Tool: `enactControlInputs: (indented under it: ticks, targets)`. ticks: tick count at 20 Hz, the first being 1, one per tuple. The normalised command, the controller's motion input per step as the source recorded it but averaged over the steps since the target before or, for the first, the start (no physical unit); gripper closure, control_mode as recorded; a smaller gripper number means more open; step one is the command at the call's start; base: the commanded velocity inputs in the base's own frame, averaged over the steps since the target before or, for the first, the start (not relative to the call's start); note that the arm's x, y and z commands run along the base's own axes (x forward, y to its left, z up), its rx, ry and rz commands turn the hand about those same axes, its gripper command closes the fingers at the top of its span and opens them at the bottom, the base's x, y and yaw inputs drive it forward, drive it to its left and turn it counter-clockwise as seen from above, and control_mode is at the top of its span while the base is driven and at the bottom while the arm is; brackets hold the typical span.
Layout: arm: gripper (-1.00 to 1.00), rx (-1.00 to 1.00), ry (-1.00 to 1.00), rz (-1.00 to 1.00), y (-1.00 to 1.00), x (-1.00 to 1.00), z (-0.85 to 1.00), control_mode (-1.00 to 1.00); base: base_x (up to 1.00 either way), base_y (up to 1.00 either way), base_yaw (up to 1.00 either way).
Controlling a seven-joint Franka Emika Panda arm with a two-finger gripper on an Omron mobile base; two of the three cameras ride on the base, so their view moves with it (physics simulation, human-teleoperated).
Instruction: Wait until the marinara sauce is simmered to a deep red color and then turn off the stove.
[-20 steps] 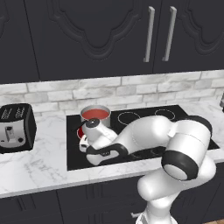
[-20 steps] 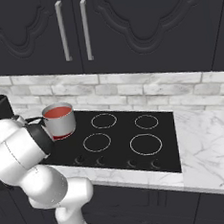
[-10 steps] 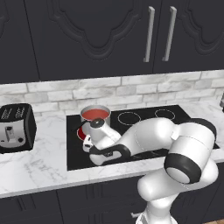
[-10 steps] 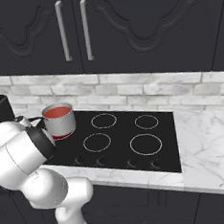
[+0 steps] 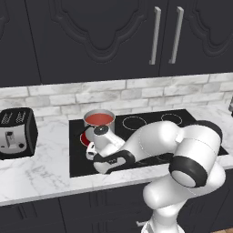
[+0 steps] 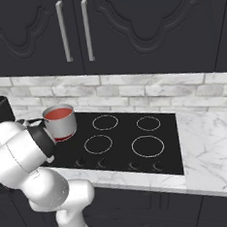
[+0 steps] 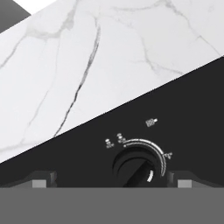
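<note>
The hand (image 7: 112, 181) stands wide open at the bottom of the hand view, one finger either side of a stove knob (image 7: 139, 168), holding nothing. Red sauce (image 5: 99, 119) fills the saucepan (image 5: 91, 129) at centre left.

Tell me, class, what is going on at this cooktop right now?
A white robot arm has its open gripper over a dark knob at the front of the black stove, one fingertip on either side of it, not yet closed. Behind it, a small steel saucepan sits on the left burner, which glows red beneath it. The marinara sauce inside is red. A toaster stands on the marble counter to the left.
</note>
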Motion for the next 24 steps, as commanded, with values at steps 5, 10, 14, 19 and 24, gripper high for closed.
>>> enactControlInputs:
  ticks: [5, 10, 14, 19, 24]
  targets:
    - [-1.0, 0.0, 0.01, 0.0, 0.09, 0.0, -0.02, -1.0, 0.0, 0.0, 0.0]
    - [-1.0, 0.0, 0.02, 0.0, 0.13, 0.0, 0.0, -1.0, 0.0, 0.0, 0.0]
    - [-1.0, 0.0, 0.01, 0.0, 0.04, 0.0, -0.04, -1.0, 0.0, 0.0, 0.0]
    - [-1.0, 0.0, 0.0, 0.0, 0.0, 0.0, -0.04, -1.0, 0.0, 0.0, 0.0]
    - [-1.0, 0.0, 0.0, 0.0, 0.0, 0.0, 0.0, -1.0, 0.0, 0.0, 0.0]
